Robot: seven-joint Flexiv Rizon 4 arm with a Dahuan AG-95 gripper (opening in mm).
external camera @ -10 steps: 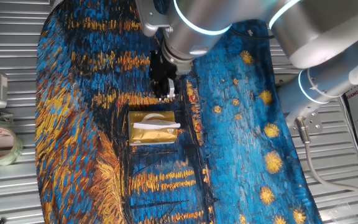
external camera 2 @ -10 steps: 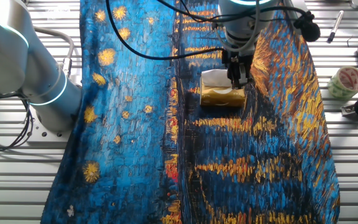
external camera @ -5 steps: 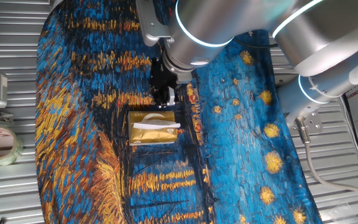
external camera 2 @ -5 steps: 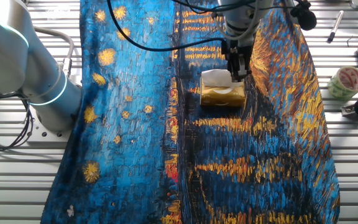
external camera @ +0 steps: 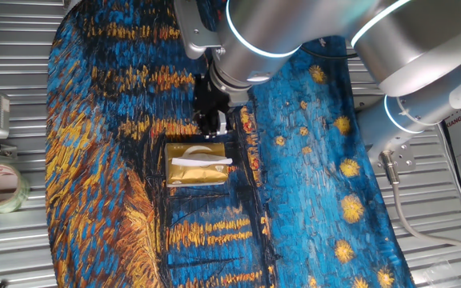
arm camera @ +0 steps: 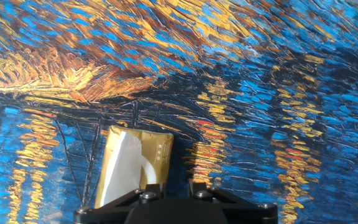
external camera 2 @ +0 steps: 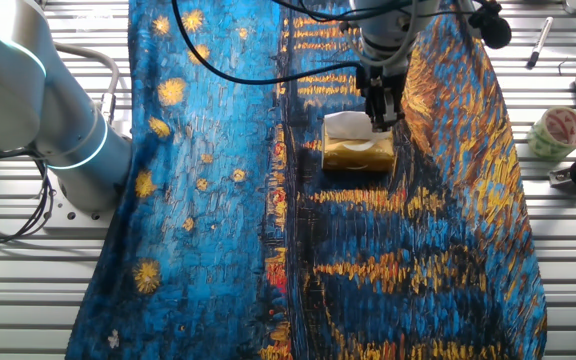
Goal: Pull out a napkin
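The napkin (external camera: 202,162) is seen poking from the slot of the gold box (external camera: 196,166) on the clothed surface (external camera: 94,160), its long axis across the box. The hand (external camera: 210,126) is held just beyond the box's far edge, above the cloth. Whether its fingers are parted cannot be told; nothing is gripped.

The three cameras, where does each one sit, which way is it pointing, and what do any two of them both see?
One fixed view: high above the table, looking down on the gold tissue box with the napkin; arm and gripper show.
The other fixed view: high on the opposite side, facing the same box from the other end; arm shows.
Hand view: on the hand, looking along the fingers at the painted cloth; the two fingers show at the bottom edge.
All three share box and napkin.
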